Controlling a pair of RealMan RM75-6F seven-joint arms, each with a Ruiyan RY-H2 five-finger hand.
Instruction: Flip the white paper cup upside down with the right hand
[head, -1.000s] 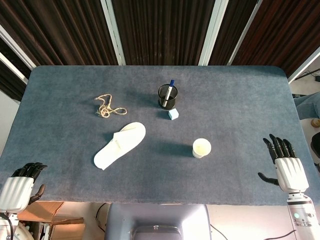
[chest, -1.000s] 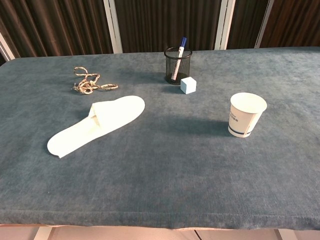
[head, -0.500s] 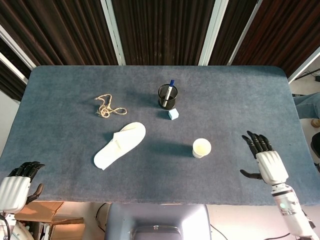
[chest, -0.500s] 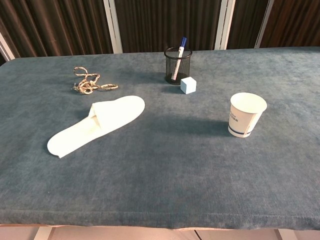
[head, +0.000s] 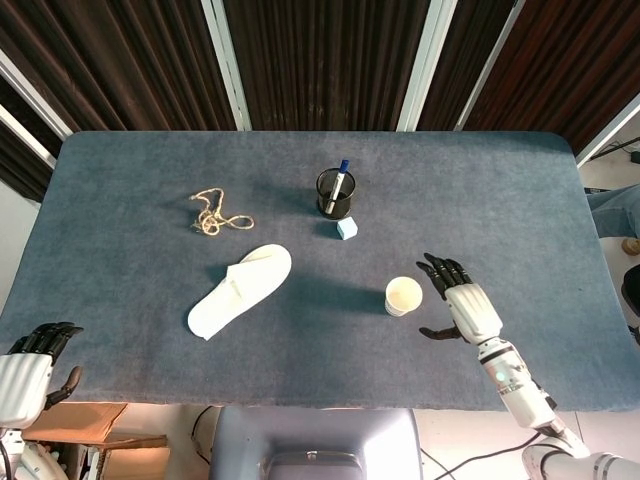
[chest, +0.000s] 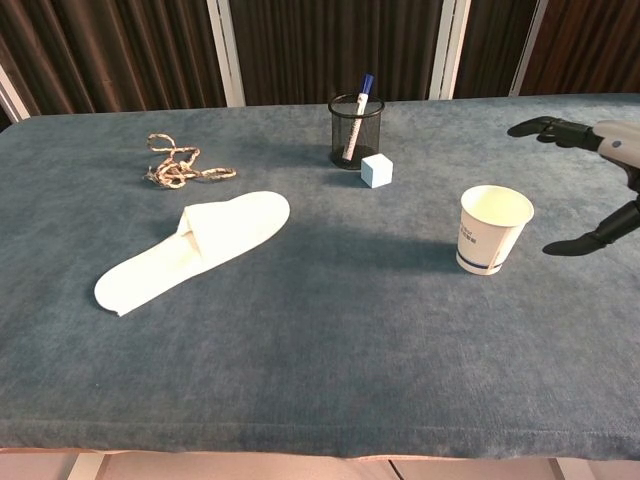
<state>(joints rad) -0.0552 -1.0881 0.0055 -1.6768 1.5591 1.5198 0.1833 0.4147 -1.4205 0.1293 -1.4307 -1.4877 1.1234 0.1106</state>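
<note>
- While the white paper cup (head: 403, 296) stands upright, mouth up, on the blue-grey table (head: 130, 250), I see it right of centre toward the near edge, with blue print low on its wall in my chest view.
- My right hand (head: 462, 305) hovers just beside the cup on its right, fingers spread and thumb apart, touching nothing.
- Beyond the cup sits a small pale blue cube (head: 347, 228), and just behind it a black mesh pen holder (head: 335, 193) with a blue-capped marker (head: 338, 180) leaning inside.
- Left of the cup lies a white slipper (head: 240, 290), and further back a tangle of twine (head: 213, 213).
- My left hand (head: 28, 368) rests off the table's near left corner, empty; its fingers look curled, though I cannot tell for sure.
</note>
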